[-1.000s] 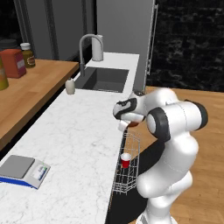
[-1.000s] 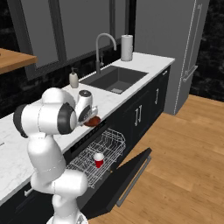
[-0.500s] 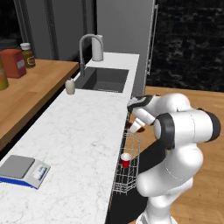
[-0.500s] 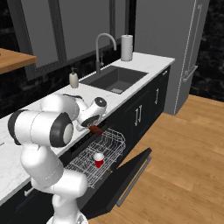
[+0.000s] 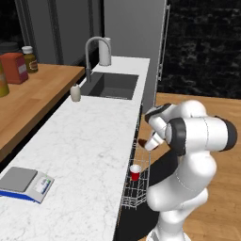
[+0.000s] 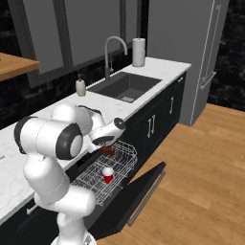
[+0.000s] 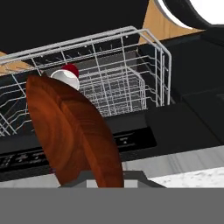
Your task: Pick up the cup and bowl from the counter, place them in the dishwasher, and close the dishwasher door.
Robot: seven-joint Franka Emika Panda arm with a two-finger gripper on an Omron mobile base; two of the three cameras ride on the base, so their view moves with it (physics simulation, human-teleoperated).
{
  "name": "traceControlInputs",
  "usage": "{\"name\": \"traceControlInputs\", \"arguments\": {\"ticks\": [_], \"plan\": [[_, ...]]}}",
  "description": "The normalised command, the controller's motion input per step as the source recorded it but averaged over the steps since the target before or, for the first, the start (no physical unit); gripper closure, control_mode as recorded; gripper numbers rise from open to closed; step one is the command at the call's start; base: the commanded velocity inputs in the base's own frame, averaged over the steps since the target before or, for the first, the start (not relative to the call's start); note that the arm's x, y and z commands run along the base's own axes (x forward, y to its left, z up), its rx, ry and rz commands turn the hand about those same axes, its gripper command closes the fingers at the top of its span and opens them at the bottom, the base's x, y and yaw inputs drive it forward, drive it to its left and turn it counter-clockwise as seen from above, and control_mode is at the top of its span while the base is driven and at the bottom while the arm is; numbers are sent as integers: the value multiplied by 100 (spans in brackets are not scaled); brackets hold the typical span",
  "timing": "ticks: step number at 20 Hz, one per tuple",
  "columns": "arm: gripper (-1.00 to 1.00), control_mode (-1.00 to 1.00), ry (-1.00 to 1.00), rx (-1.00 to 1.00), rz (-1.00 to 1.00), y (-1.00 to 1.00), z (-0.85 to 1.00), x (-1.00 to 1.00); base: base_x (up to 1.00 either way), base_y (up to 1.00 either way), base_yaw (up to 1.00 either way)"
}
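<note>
The gripper (image 6: 106, 145) grips the bowl (image 7: 72, 133) by its rim, tilted on edge above the pulled-out wire rack (image 6: 123, 153), just off the counter (image 5: 89, 141) edge. The cup (image 6: 108, 174) stands in the rack's middle, with free wire floor around it.

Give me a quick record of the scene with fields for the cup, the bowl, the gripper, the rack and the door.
cup: red cup standing in the wire rack
bowl: reddish-brown bowl held in the gripper, above the rack
gripper: shut on the bowl
rack: pulled out of the dishwasher
door: dishwasher door open, folded down
</note>
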Motion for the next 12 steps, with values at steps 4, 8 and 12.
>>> {"name": "traceControlInputs", "arguments": {"ticks": [4, 8, 12], "plan": [[100, -100, 0, 3, 11, -13, -34, 0, 0, 0, 0], [100, -100, 0, 0, 11, -16, -37, 0, 0, 0, 0], [100, -100, 0, 0, 8, -9, -35, 0, 0, 0, 0]]}}
